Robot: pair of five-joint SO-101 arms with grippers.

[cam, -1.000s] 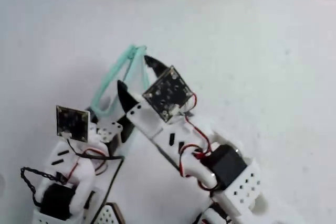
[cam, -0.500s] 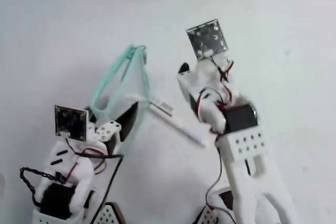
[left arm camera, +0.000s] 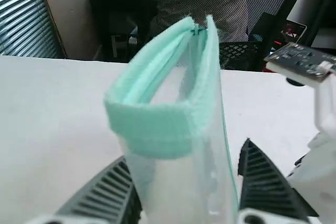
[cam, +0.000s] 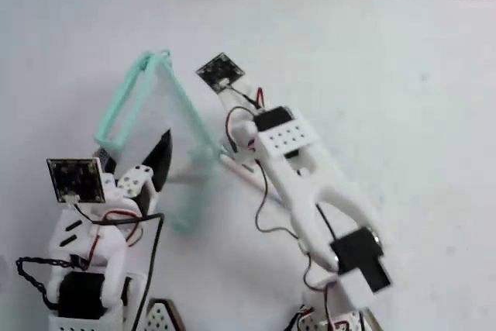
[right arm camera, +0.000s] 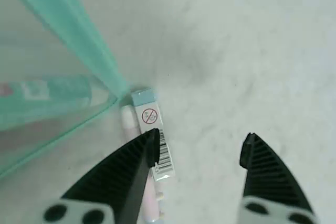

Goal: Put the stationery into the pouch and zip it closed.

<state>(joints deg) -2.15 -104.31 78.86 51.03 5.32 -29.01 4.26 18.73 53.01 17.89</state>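
The pouch is clear glossy plastic edged in mint cloth.

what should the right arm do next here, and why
Probably nudge the right tool sideways until the pen is centred between its open jaws, then lower to grasp. The pen lies on the table just outside the pouch, which the left tool holds, and it sits under one jaw rather than in the gap.

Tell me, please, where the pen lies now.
In the right wrist view, the pen lies on the table beside the pouch corner, just under one finger of the open right tool.
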